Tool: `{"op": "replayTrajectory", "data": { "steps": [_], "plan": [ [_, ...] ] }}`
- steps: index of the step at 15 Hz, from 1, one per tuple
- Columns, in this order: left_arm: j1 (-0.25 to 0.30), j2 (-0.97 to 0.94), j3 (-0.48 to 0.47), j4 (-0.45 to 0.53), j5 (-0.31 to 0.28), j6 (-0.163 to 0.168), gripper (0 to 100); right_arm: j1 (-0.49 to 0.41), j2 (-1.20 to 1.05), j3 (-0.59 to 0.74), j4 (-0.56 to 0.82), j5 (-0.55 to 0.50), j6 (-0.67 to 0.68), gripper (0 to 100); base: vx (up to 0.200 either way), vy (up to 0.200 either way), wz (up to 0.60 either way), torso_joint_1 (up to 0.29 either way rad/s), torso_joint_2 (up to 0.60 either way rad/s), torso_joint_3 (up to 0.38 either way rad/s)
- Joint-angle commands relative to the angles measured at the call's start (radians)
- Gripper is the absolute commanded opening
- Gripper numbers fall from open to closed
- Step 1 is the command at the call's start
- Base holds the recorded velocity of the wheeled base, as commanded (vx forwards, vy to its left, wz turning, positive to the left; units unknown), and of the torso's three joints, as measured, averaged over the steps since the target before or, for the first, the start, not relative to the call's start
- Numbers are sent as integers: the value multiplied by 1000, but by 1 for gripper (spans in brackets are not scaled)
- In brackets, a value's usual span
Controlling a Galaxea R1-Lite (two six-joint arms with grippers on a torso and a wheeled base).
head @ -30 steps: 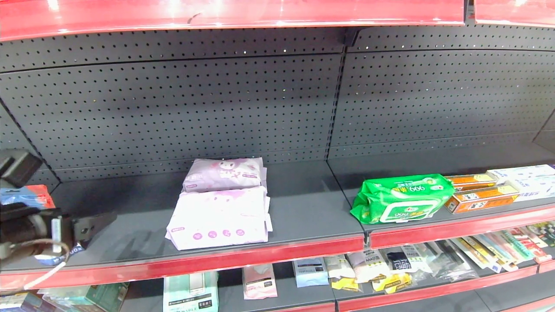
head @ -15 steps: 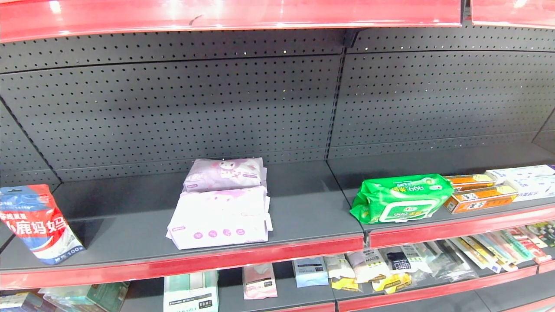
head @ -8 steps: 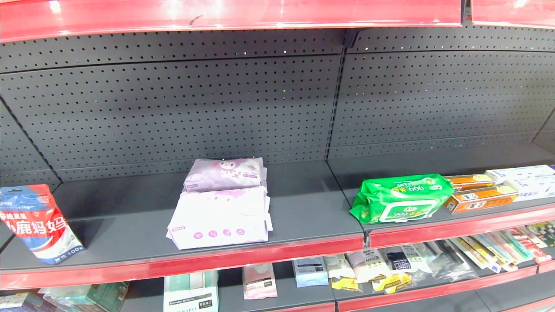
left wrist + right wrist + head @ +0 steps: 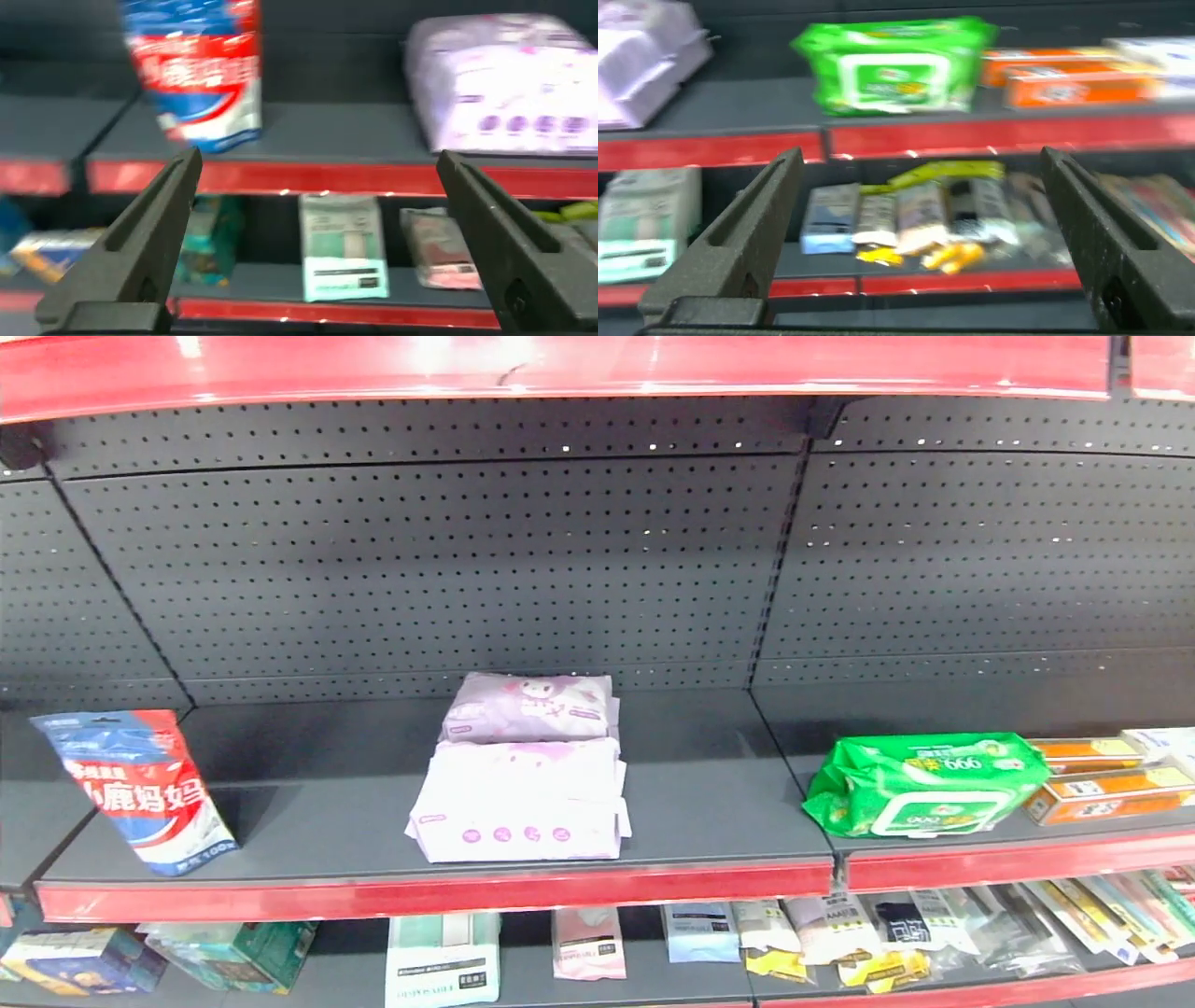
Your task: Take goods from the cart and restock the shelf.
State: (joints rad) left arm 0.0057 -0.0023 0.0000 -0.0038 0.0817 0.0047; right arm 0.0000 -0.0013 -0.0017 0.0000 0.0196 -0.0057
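**On the grey metal shelf (image 4: pixel 317 831): stock position and jaw opening**

At lower left of the head view, a red, white and blue stand-up plastic pouch (image 4: pixel 138 793) stands upright on the shelf. Two pale pink soft packs (image 4: pixel 521 803) lie at centre, one behind the other. A green soft wipes pack (image 4: pixel 924 782) lies at lower right. The left gripper (image 4: pixel 318 161) and the right gripper (image 4: pixel 922 159) face the shelf front, jaws spread wide, holding nothing.

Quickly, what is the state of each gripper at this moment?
Left gripper: open, holding nothing.
Right gripper: open, holding nothing.
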Motion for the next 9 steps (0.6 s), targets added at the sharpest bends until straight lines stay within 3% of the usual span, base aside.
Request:
{"op": "replayTrajectory", "data": {
  "steps": [1,9],
  "plan": [
    [0,4,0,-1,0,0,100,0,1,0,0,0,0,100,0,0,0,0,0,0],
    [0,4,0,-1,0,0,100,0,1,0,-2,-3,-14,100,0,0,0,0,0,0]
  ]
}}
